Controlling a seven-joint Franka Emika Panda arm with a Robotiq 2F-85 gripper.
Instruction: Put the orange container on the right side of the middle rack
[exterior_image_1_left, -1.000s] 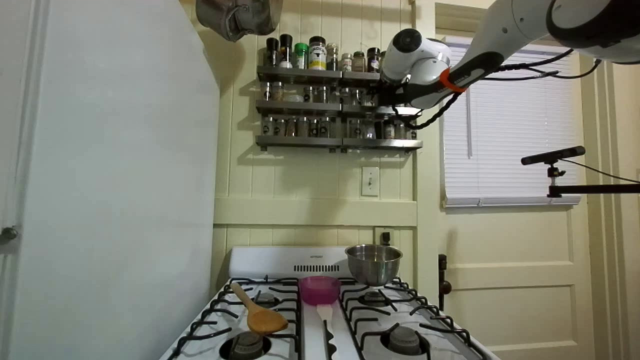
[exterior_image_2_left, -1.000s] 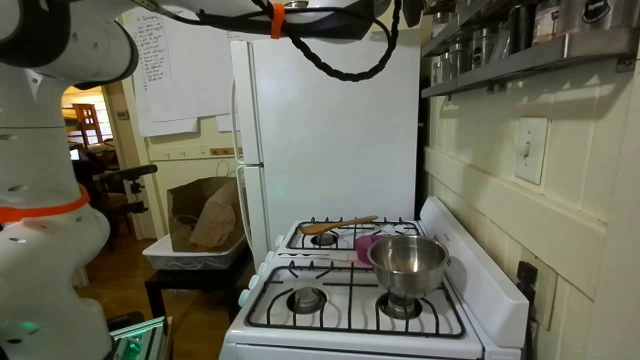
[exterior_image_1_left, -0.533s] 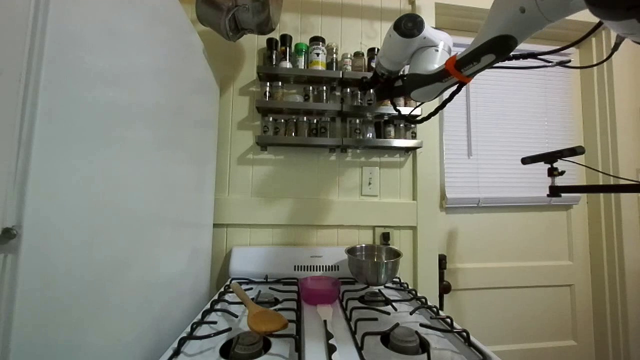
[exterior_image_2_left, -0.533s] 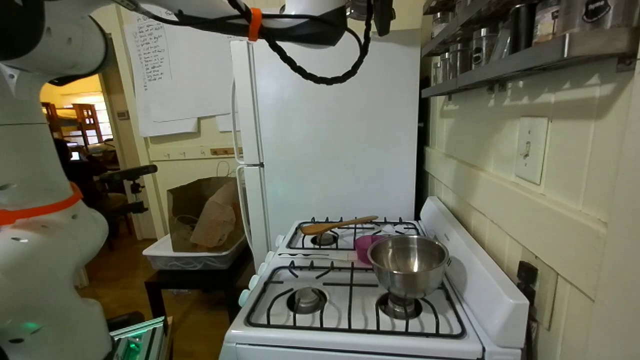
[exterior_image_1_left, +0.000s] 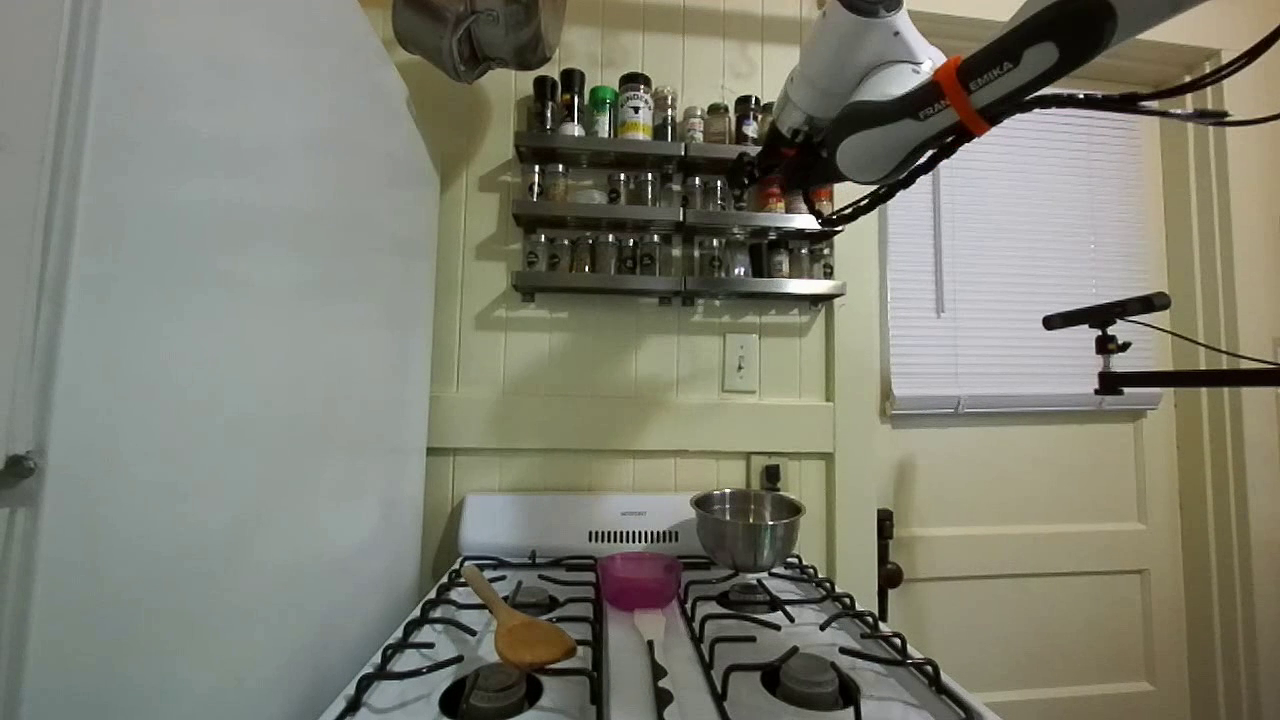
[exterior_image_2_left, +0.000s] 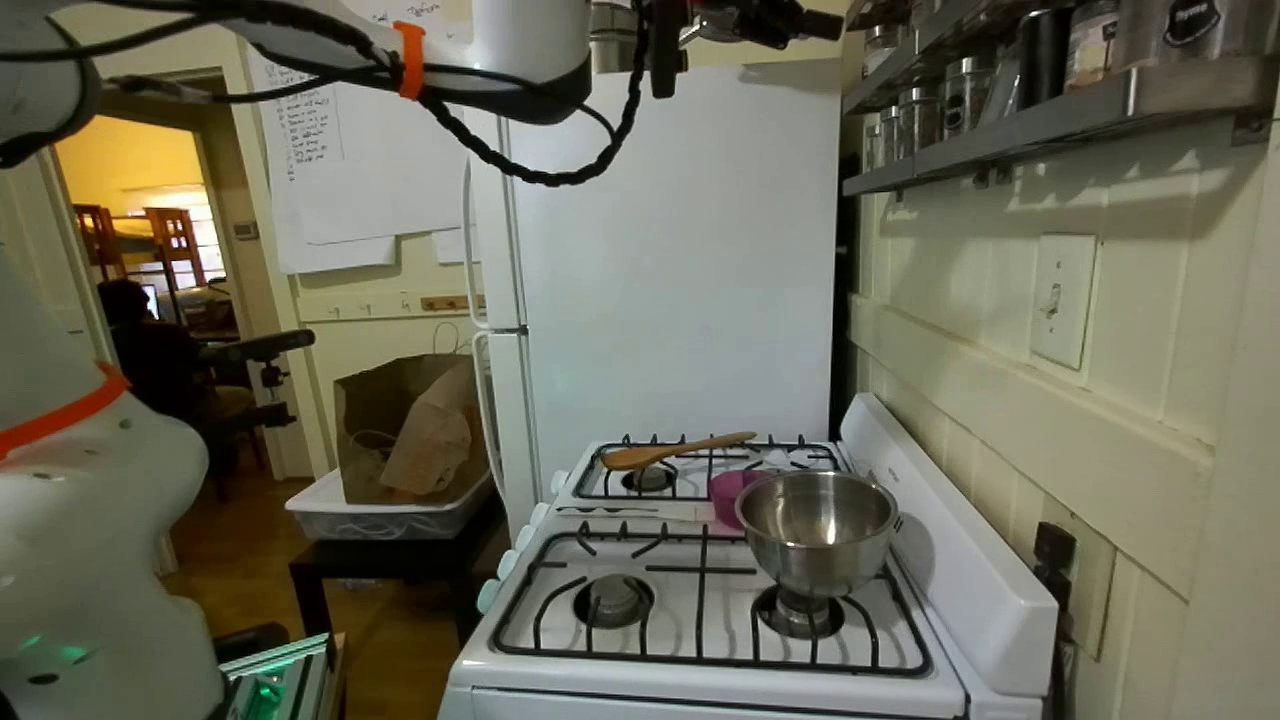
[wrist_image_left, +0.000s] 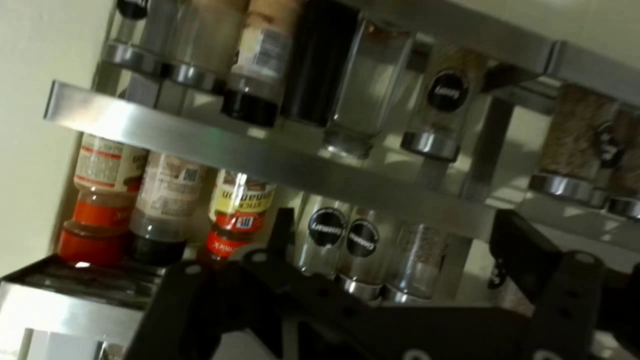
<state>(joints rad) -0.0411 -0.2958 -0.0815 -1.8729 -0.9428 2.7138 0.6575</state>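
Two jars with orange-red lids stand on the right part of the middle rack (exterior_image_1_left: 735, 218). One orange-red jar (exterior_image_1_left: 771, 196) is nearer the middle and another orange-red jar (exterior_image_1_left: 821, 200) is at the right end. I cannot tell which is the orange container. The wrist view is upside down; there the end jar (wrist_image_left: 97, 215) and the cinnamon-stick jar (wrist_image_left: 239, 212) stand on the middle rack (wrist_image_left: 225, 150). My gripper (wrist_image_left: 395, 217) is open with nothing between its fingers, in front of the rosemary and cinnamon jars. It also shows, dark, in both exterior views (exterior_image_1_left: 745, 178) (exterior_image_2_left: 790, 22).
Jars line the upper shelf (exterior_image_1_left: 600, 150) and lower shelf (exterior_image_1_left: 600, 283). Below is the stove with a metal bowl (exterior_image_1_left: 748, 530), a pink cup (exterior_image_1_left: 640, 582), a wooden spoon (exterior_image_1_left: 530, 640) and a white spatula (exterior_image_1_left: 650, 625). The fridge (exterior_image_2_left: 670, 280) stands beside the stove.
The arm has drawn back from the shelves, moving up and right in an exterior view. The orange-red jars, earlier mostly behind the arm, now show. The stove objects have not moved.
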